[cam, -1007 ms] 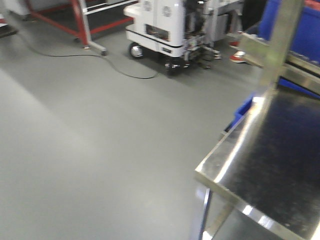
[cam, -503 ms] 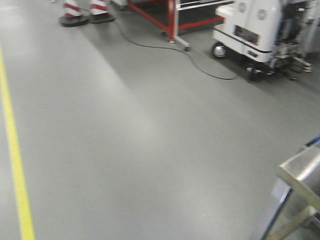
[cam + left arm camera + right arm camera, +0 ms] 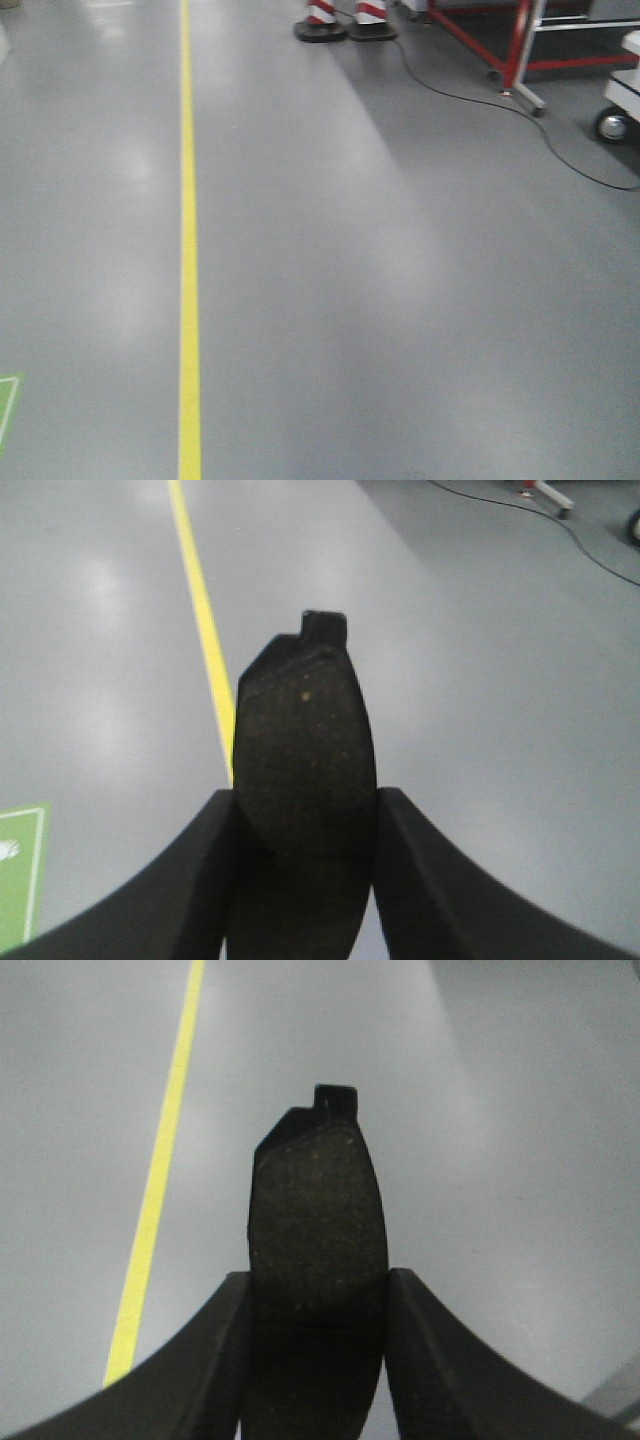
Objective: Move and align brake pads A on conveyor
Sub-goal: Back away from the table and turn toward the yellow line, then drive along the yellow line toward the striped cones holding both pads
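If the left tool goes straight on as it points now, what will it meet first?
Probably the grey floor by the yellow line; the left tool, holding a brake pad, has nothing else ahead.

The right gripper (image 3: 318,1305) clamps a dark speckled brake pad (image 3: 318,1210) between its fingers (image 3: 212,1355) above grey floor (image 3: 500,1160), yellow line (image 3: 160,1190) at left.

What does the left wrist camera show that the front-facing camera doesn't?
Only the left wrist view shows the left tool clamped on a dark brake pad. Only the front-facing view shows the red-and-white striped cone bases. Both share the grey floor, the yellow line, the black cable and a green floor marking.
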Robot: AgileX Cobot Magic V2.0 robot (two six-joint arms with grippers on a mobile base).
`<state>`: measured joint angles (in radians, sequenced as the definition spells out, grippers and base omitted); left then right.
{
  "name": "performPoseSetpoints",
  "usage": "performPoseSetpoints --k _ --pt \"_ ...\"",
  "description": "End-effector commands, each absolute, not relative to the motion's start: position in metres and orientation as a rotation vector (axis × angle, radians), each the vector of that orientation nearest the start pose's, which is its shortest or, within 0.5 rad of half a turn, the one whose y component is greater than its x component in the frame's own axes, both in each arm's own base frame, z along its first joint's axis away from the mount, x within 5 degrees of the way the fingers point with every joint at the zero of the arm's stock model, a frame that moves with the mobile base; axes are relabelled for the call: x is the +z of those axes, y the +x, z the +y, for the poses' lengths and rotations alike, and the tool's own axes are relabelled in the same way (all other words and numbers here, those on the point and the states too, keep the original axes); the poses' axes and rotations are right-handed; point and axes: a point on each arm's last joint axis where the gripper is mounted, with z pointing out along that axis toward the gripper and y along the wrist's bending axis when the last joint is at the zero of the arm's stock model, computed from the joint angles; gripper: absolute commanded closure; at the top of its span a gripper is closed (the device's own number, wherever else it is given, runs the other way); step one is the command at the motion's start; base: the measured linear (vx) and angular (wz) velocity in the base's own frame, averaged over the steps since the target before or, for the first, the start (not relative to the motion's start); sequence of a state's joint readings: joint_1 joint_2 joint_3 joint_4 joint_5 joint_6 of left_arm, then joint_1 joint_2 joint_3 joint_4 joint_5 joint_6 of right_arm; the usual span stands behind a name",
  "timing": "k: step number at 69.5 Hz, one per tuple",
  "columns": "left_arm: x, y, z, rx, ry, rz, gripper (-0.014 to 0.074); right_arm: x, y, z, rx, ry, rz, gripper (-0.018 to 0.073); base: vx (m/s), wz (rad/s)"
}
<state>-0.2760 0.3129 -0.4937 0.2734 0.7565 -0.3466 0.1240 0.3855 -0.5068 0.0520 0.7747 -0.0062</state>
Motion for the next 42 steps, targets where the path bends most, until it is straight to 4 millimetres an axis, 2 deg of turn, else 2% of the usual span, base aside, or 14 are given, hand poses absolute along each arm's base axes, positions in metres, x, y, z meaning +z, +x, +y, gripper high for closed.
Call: performPoseSetpoints --k 1,20,42 --pt "0.3091 0.064 -0.0015 -0.095 0.03 1.93 0.0602 0.3047 0.0733 0.0117 0.122 -0.117 2.03 0.0564 -0.14 0.52" --pt "0.3087 0.0639 -0.0013 -0.094 0.03 1.935 0.0602 0.3047 0.0733 0.0117 0.122 -0.117 2.03 0.0564 -0.09 0.34" --pt "0.3078 0.0636 -0.001 -0.09 0.028 1.945 0.0602 0.3047 0.0732 0.0117 0.122 -0.117 2.031 0.0564 -0.01 0.05"
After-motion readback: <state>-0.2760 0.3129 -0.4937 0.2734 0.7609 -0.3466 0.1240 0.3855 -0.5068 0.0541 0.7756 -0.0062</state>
